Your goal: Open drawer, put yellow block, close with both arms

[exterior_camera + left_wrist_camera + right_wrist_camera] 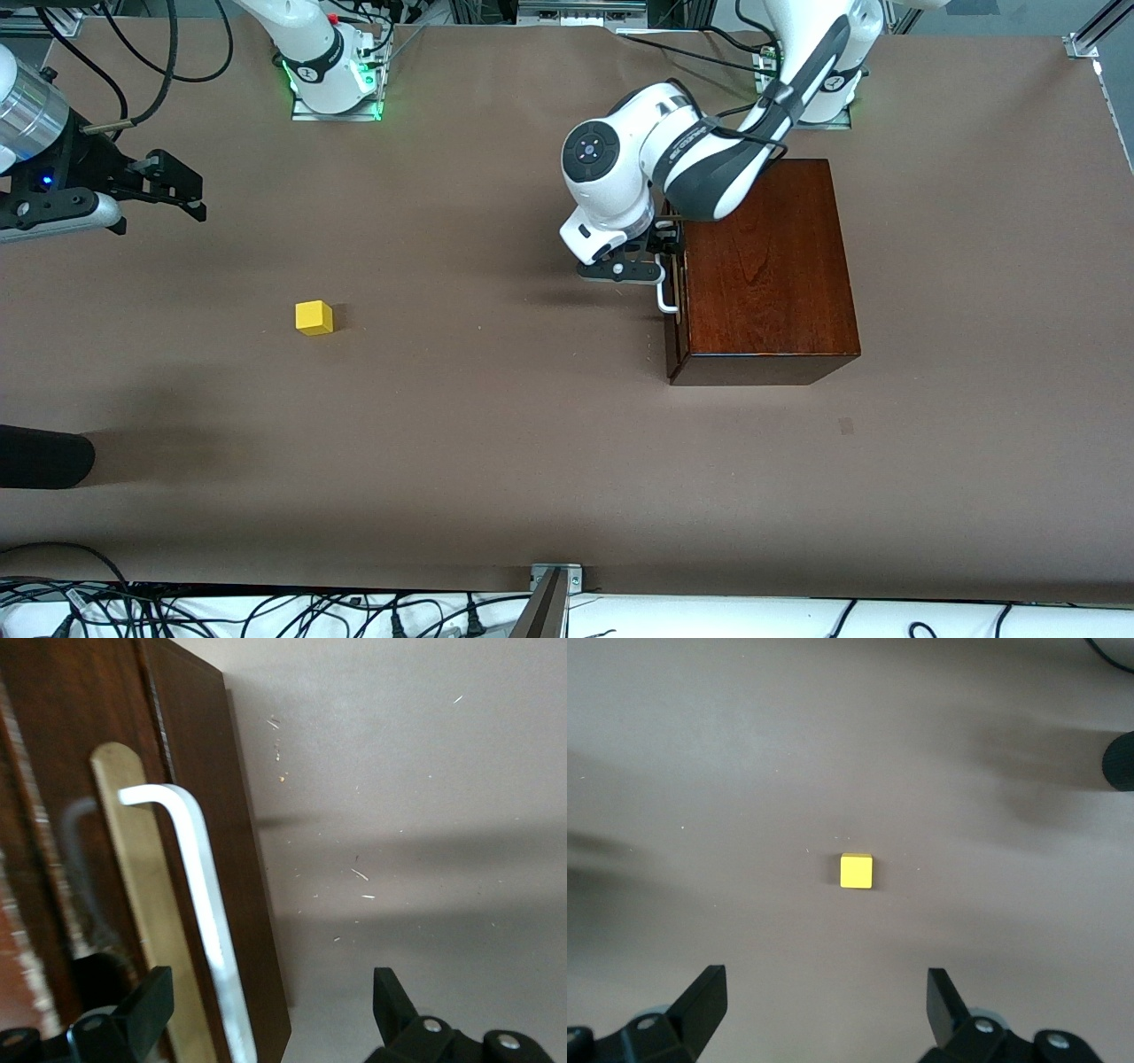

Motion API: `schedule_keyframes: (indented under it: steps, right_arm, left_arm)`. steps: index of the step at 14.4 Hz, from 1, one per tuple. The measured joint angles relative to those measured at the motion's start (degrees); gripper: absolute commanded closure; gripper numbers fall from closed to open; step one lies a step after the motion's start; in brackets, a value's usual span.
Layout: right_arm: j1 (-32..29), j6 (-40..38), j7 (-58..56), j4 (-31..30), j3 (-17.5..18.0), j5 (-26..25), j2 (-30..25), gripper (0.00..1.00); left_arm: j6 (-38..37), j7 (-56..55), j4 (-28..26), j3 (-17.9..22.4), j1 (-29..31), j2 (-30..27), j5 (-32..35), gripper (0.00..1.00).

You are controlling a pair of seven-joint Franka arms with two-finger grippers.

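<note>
- My left gripper (640, 266) is at the drawer (675, 292), which is still shut in its box (766, 266). My fingers (133, 1014) are spread apart around the white handle (208, 921).
- The handle's long bar runs from 12 to 6 o'clock in the front view, so I pull toward 9.
- My right gripper (824, 1010) waits, fingers apart, high over the table; the yellow block (314, 317) sits at 5 o'clock from it.

Open table (496, 425) around yellow block (314, 317)

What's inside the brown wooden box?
Nothing inside shows. The drawer is shut in the box, hiding its inside. The open left gripper is at its white handle.
</note>
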Motion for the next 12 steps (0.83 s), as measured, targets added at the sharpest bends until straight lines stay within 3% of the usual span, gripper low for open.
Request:
schedule_keyframes:
  steps: [5, 12]
  right_arm:
    - [0.0, 0.0, 0.0, 0.0, 0.0, 0.0, 0.0, 0.0]
    - [0.0, 0.0, 0.0, 0.0, 0.0, 0.0, 0.0, 0.0]
  left_arm:
    - [5.6, -3.2, -3.1, 0.2, 0.1, 0.5, 1.3, 0.0]
    - [11.8, -5.7, -1.9, 0.1, -1.8, 1.8, 1.4, 0.0]
